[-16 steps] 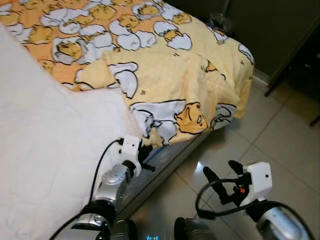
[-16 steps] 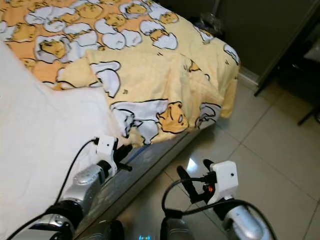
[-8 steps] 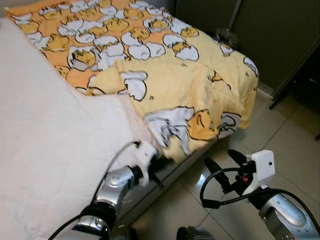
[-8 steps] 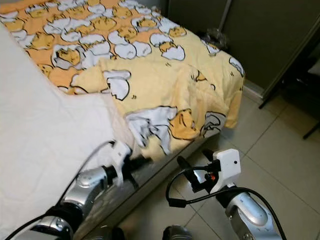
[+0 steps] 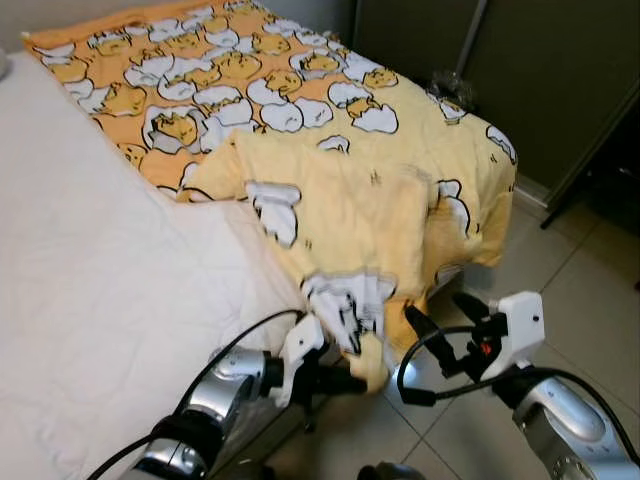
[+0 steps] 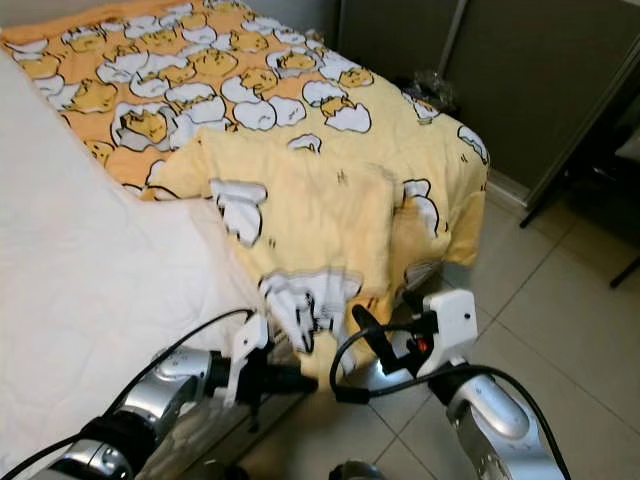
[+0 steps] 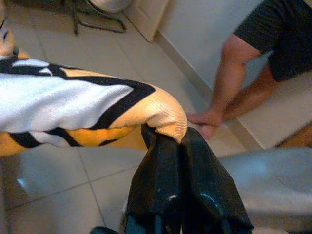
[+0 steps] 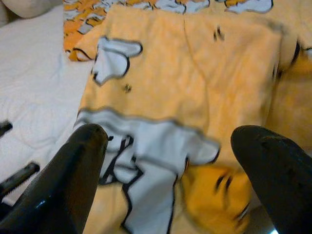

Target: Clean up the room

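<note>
Blanket [image 5: 350, 200], yellow and orange with a cartoon egg print, lies across the far part of your bed and drapes over its corner toward the tiled floor [image 5: 580, 290]. Nearer you the white mattress cover [image 5: 100, 300] is bare, with the blanket's folded edge lying on it. Your left gripper [image 5: 352, 381] sits low at the bed's side, just below the hanging corner; in the left wrist view its fingers [image 7: 161, 175] are pressed together, pinching a fold of the blanket's hem [image 7: 163, 114], white with black outline and orange fabric bunched right at the tips. Your right gripper [image 5: 440, 318] hovers beside the hanging corner, over the floor, fingers spread wide apart and holding nothing; in the right wrist view the two fingers [image 8: 83, 165] frame the blanket's print, which is blurred. Person's legs [image 7: 229, 73] and feet [image 7: 204, 119] show in the left wrist view, the feet resting on the floor beyond the pinched hem, near a pale wall [image 7: 204, 34]. Dark cabinet doors [image 5: 520, 70] stand past the foot of the bed.
</note>
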{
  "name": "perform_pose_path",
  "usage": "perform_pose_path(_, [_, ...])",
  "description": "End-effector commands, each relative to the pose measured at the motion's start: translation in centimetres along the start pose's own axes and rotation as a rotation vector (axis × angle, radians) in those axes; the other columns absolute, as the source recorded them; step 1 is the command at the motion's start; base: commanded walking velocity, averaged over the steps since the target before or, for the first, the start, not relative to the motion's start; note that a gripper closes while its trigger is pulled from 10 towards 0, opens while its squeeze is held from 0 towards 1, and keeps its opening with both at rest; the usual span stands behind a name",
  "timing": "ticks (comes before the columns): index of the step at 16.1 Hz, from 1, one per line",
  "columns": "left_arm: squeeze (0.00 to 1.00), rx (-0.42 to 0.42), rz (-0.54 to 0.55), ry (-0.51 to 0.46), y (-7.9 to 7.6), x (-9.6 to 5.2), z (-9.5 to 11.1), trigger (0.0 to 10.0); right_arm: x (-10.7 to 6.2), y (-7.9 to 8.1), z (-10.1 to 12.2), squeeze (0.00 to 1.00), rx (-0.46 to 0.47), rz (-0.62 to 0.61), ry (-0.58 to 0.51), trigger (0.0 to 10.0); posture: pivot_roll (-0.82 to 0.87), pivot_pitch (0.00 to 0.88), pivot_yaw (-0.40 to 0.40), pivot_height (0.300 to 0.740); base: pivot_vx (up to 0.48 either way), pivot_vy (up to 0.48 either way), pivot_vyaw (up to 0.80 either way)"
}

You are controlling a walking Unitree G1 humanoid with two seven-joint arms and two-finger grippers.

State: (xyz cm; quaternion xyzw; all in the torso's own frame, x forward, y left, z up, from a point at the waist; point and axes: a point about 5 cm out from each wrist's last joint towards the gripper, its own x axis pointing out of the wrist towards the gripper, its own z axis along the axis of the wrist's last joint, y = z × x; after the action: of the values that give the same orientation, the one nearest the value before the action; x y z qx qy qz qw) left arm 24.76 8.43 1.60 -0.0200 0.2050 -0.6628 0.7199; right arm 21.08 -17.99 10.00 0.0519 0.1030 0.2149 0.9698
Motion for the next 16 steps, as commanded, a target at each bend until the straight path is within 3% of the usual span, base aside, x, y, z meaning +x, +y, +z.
perform_pose_path(1, [0.0, 0.013, -0.045, 0.031, -0.4, 0.1, -0.1, 0.0, 0.0, 0.0, -0.3, 0.0, 0.011, 0.002, 0.014, 10.0, -0.21, 0.042, -0.002, 0.74, 0.0, 0.0, 0.0])
perform_pose_path(7, [0.0, -0.009, 0.073, -0.059, 0.6, -0.1, 0.9, 0.0, 0.4, 0.0, -0.6, 0.0, 0.017, 0.001, 0.016, 10.0, -0.21, 0.032, 0.001, 0.74, 0.0, 0.0, 0.0])
perform_pose_path(16, [0.0, -0.067, 0.064, -0.053, -0.3, -1.7, -1.0, 0.0, -1.1, 1.1, -3.3, 0.0, 0.042, 0.072, 0.117, 10.0, -0.21, 0.019, 0.0, 0.74, 0.0, -0.48, 0.0])
